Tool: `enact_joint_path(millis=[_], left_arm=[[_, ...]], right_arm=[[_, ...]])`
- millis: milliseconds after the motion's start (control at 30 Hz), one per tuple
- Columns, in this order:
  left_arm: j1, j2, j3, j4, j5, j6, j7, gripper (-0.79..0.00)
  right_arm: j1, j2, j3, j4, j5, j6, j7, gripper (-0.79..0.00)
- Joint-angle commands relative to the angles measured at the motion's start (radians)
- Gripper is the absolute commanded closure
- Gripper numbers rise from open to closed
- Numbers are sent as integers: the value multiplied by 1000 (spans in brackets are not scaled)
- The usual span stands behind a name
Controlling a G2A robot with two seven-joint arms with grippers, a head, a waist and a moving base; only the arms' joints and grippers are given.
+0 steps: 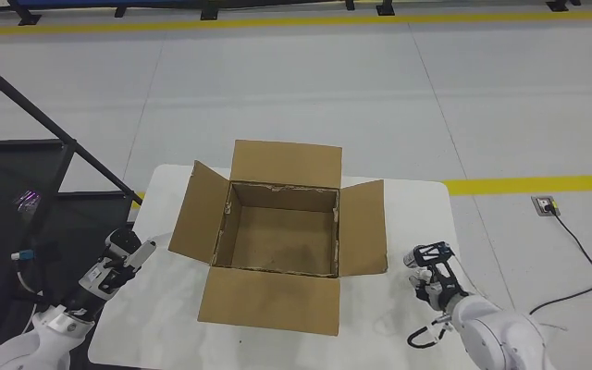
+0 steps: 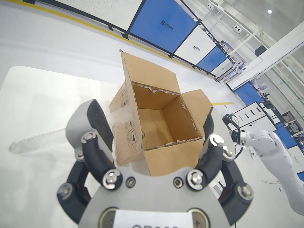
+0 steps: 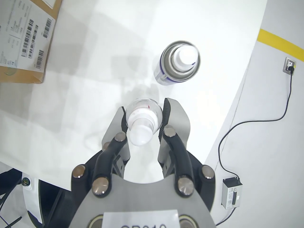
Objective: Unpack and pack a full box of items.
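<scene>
Standing open on the white table (image 1: 416, 208), the cardboard box (image 1: 268, 301) holds nothing: its four flaps splay outward, its brown floor is bare, and its rim edges are torn. Right of the box, the right claw (image 3: 144, 107) is closed round a clear plastic bottle (image 3: 142, 122), which is upright, long axis vertical, white cap pointing up. Beside the bottle, also right of the box, a round metal can (image 3: 179, 64) stands upright, white nozzle on top. Left of the box, the left claw (image 2: 152, 111) hangs wide open, holding nothing.

White table (image 1: 416, 208), yellow line (image 1: 518, 185), socket (image 1: 544, 204)
</scene>
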Motion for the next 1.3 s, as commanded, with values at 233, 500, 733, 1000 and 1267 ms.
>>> enact_joint_path(millis=[233,500,733,1000,1267], left_arm=[[0,0,0,0,0,0,0,-785],[19,1,-15,14,11,5,39,-785],[45,3,-37,32,3,5,61,-785],[64,2,-47,29,0,6,71,-785],[64,2,-47,29,0,6,71,-785]], right_arm=[[-31,4,103,-238,67,74,56,0],[78,0,69,-355,79,209,61,0],[249,-12,-137,-341,-1,270,80,0],[524,-55,-458,-156,-34,307,130,0],[785,-150,-787,196,-18,397,123,0]])
